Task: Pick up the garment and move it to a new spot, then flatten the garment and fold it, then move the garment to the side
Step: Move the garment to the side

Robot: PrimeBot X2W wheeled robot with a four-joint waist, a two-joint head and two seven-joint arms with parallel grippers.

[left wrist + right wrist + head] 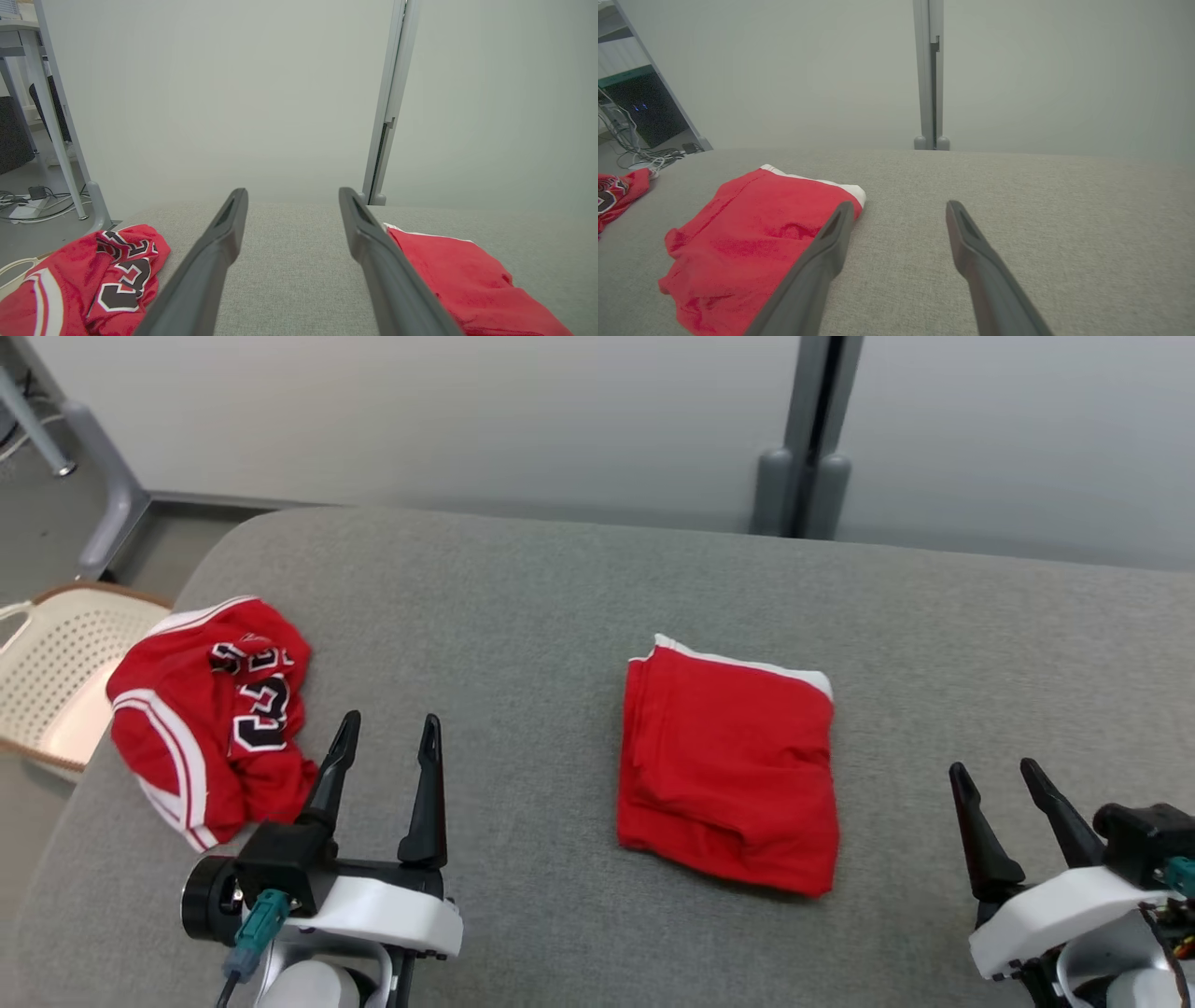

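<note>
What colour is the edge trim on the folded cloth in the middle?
White, on the red folded garment; clearest in the head view.

The folded garment (pixel 728 765) is plain bright red with a white band along one edge, and the worktop (pixel 560 579) is a flecked mid-grey weave. The crumpled jersey (pixel 210 709) is the same red, trimmed with white stripes and black numerals outlined in white. The basket (pixel 56 663) is cream, patterned with rows of small holes.
</note>
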